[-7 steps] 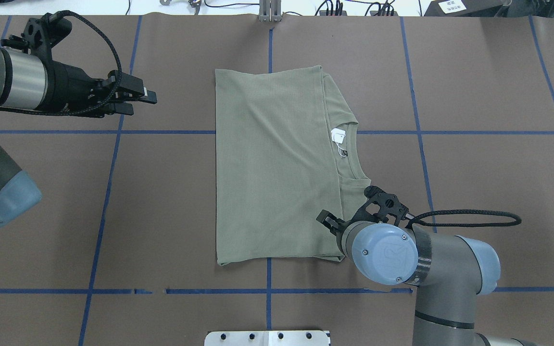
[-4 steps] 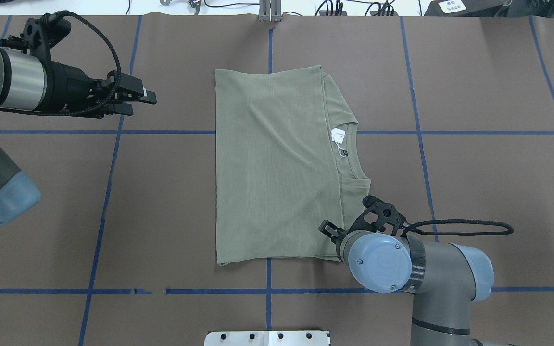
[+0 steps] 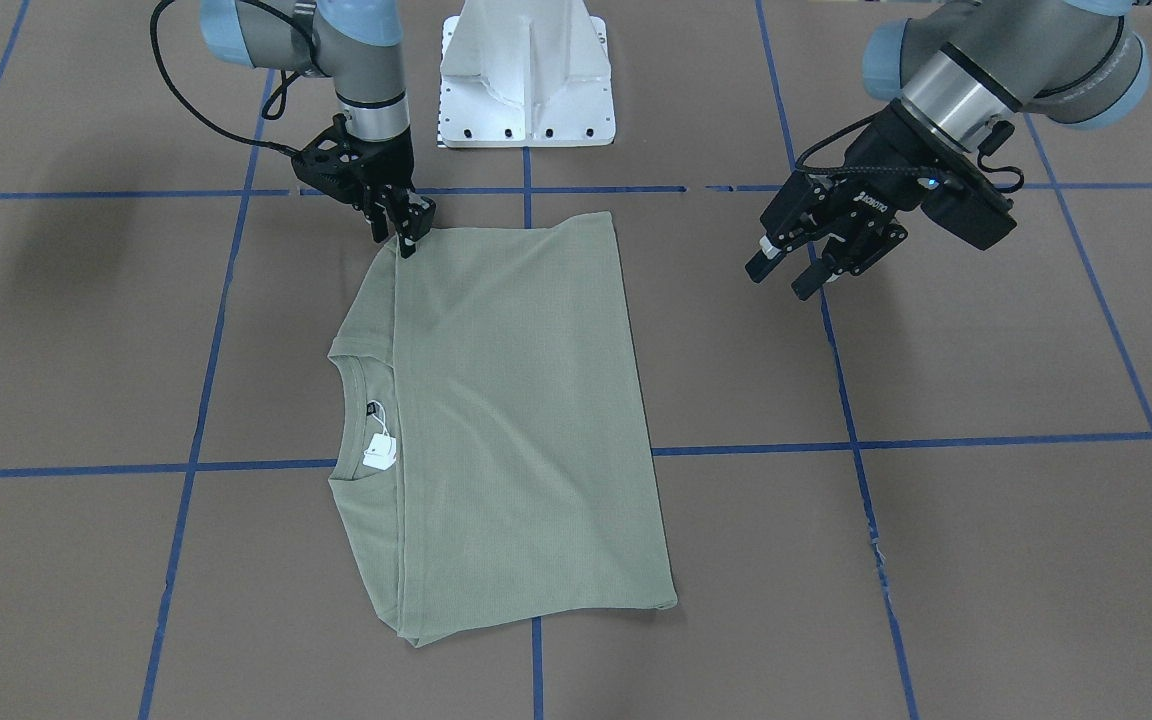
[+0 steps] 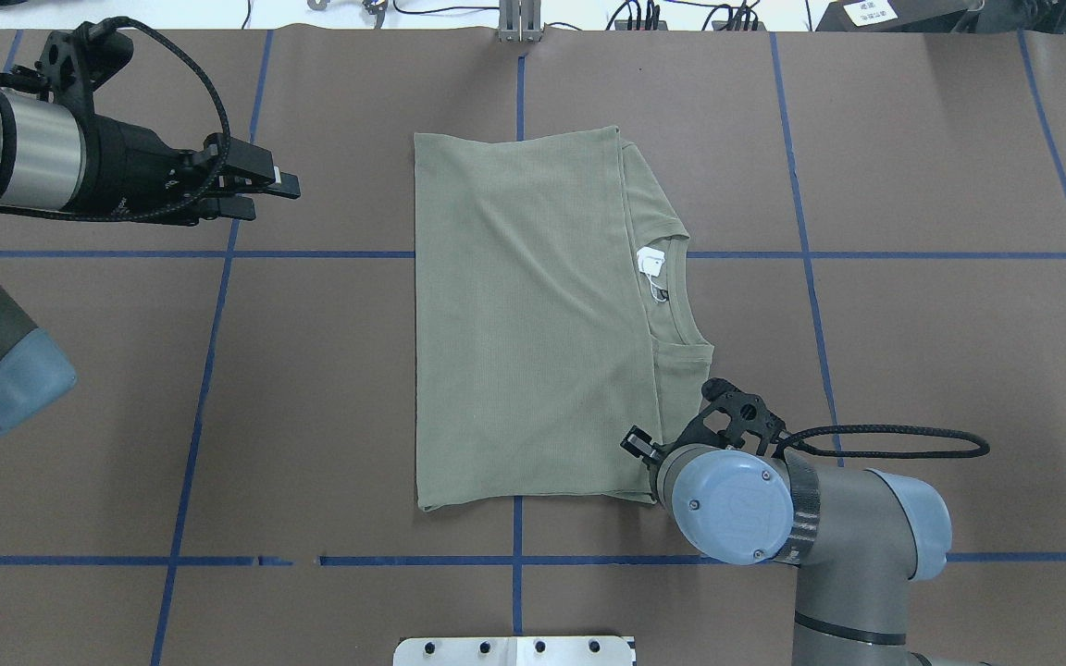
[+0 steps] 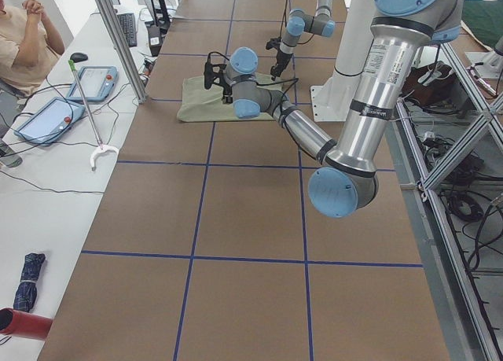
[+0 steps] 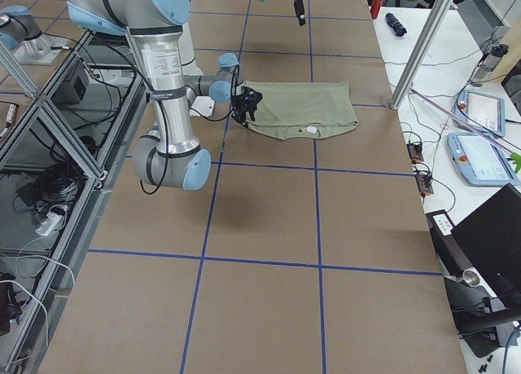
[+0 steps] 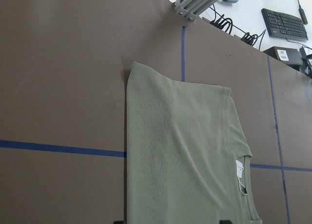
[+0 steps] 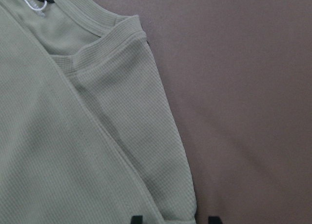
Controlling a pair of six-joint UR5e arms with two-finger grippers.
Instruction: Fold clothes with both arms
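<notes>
Brown paper crossed by blue tape covers the worktop [image 4: 311, 388], and at its middle the ribbed green shirt [image 4: 524, 314] is laid flat, folded lengthwise into a soft rectangle. Its near corner is straddled by the right gripper [image 3: 412, 230], fingers apart, seemingly not yet pinched. The left gripper [image 4: 276, 195] is held spread, well apart, presumably in reserve.

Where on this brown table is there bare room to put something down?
The brown table is bare beyond the folded sage-green shirt on its collar side, and between the shirt and the black left gripper. It is crowded at the shirt's corner nearest the robot, where the right gripper sits.
</notes>
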